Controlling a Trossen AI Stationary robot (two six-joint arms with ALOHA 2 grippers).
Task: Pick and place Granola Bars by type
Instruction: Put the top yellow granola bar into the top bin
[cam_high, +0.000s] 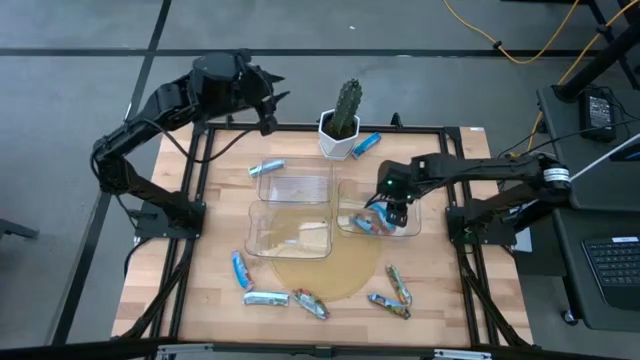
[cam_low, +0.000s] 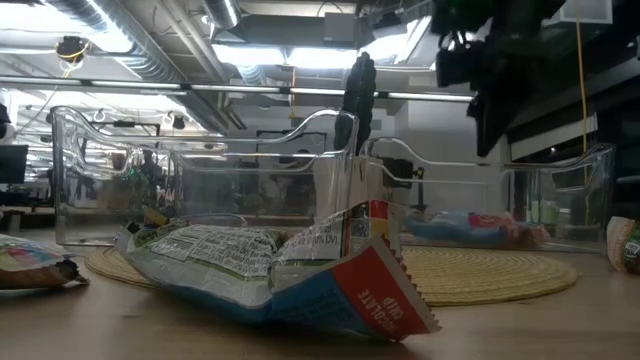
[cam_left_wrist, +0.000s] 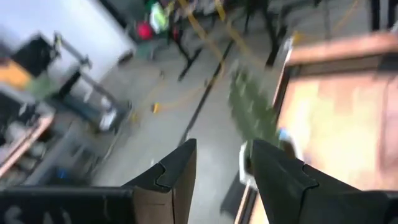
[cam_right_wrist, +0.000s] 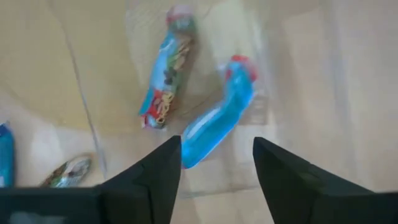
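Right claw (cam_right_wrist: 216, 163) gapes empty above blue bar (cam_right_wrist: 214, 124).

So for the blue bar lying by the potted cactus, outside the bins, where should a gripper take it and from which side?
Grip the blue bar across its middle, coming straight down from above. It lies flat on the table, slanted, with one end close to the cactus pot, so the fingers should probably close over its long edges, turned to match the slant. The right gripper hovers nearest.

My two arms are dark, jointed links – a small green light glows on my right wrist housing, and my right pincer (cam_right_wrist: 217, 168) ends in flat, angular black fingers (cam_right_wrist: 158, 177)
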